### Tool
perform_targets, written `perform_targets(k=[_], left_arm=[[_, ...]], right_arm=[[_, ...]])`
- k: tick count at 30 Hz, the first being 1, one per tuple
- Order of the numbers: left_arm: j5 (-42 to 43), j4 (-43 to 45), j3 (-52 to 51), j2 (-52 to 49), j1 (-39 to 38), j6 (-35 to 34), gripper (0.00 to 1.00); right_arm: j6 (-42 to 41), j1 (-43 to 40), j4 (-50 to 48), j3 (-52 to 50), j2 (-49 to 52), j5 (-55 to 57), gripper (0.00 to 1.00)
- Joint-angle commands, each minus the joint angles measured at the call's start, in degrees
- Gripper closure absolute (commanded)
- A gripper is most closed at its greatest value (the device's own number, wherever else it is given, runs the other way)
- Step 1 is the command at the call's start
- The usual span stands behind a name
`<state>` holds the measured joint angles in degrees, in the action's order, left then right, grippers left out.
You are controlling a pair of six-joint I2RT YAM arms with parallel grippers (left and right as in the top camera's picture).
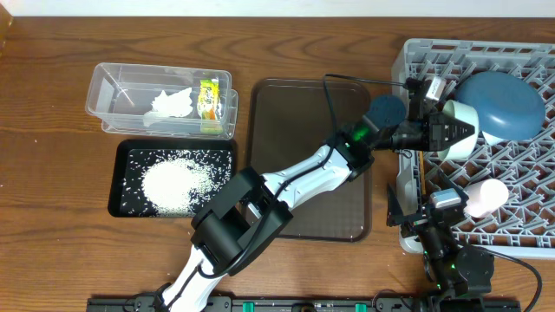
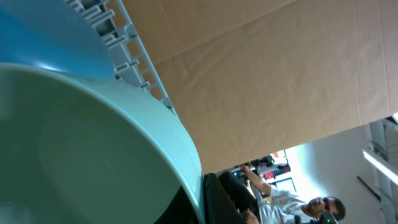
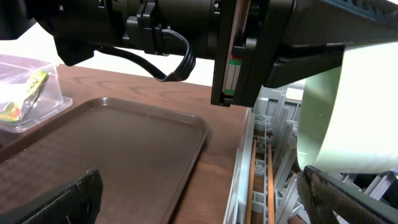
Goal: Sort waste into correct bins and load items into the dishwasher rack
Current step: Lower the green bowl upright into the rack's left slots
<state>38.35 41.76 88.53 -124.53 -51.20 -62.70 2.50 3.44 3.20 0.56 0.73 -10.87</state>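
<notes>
Left claw [image 1: 440, 130] is clamped on the green-rimmed bowl [image 1: 462, 117], held over the rack [image 1: 520, 227] at the worktop's right edge, beside the blue dish [image 1: 503, 104]. Tissue [image 1: 169, 106] and wrapper are already binned, and the rice is in the black tray; only placing appears left. Right claw [image 3: 208, 199] is spread apart.

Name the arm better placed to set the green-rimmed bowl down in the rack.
Left. The left tool grips the pale green-rimmed bowl over the dishwasher rack, beside the blue dish. The right tool hangs open and empty by the rack's edge.
</notes>
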Motion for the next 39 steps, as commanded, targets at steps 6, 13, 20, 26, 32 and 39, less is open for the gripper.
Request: perform_targets(k=[6, 13, 20, 26, 32, 39], left_arm=[[-1.6, 0.4, 1.6, -3.2, 0.4, 1.3, 0.94], [-1.2, 0.6, 1.6, -4.0, 0.4, 0.9, 0.94], [-0.2, 1.2, 1.6, -4.0, 1.1, -0.2, 0.94], [0.0, 1.2, 1.6, -4.0, 4.0, -0.4, 0.94], [0.3, 6.0, 1.6, -4.0, 4.7, -2.2, 0.94], [1.0, 10.6, 1.6, -4.0, 3.8, -4.3, 0.93]], right_arm=[[-0.7, -0.5, 0.0, -0.2, -0.1, -0.1, 0.01], [-0.7, -0.5, 0.0, -0.2, -0.1, -0.1, 0.01], [-0.7, -0.5, 0.0, -0.2, -0.1, -0.1, 0.01], [-0.7, -0.5, 0.0, -0.2, -0.1, -0.1, 0.01], [-0.7, -0.5, 0.0, -0.2, -0.1, -0.1, 0.01], [-0.7, -0.5, 0.0, -0.2, -0.1, 0.0, 0.01]])
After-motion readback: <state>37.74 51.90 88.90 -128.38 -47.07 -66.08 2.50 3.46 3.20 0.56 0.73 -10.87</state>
